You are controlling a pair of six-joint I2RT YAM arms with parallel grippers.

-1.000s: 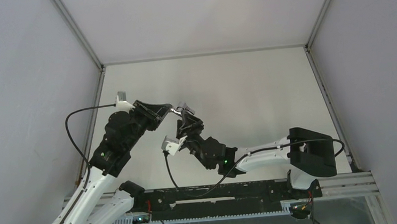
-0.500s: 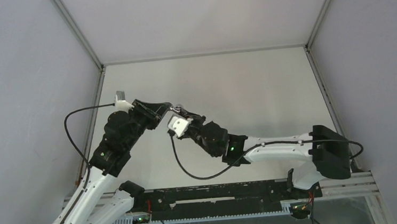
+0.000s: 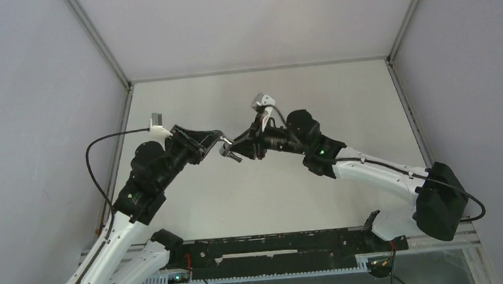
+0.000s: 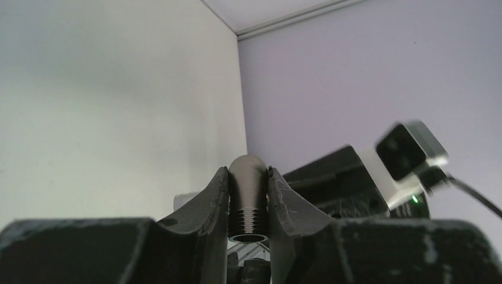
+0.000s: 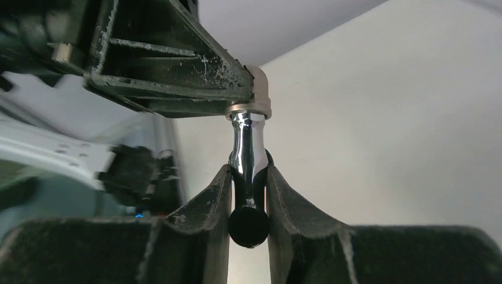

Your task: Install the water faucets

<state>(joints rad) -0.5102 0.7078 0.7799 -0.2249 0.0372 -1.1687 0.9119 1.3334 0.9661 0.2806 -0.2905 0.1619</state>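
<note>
So the stubby threaded faucet piece (image 4: 247,201) is clamped tight between the fingers of the left gripper (image 4: 247,177), dome end pointing out. The shiny bent faucet part (image 5: 247,139) is pinched firmly by the right gripper (image 5: 248,174). In the right wrist view its top end is butted up against the stubby threaded faucet piece at 12 o'clock. Both parts are held above the table (image 3: 341,108), roughly 9 o'clock of its middle, with the grippers tip to tip.
</note>
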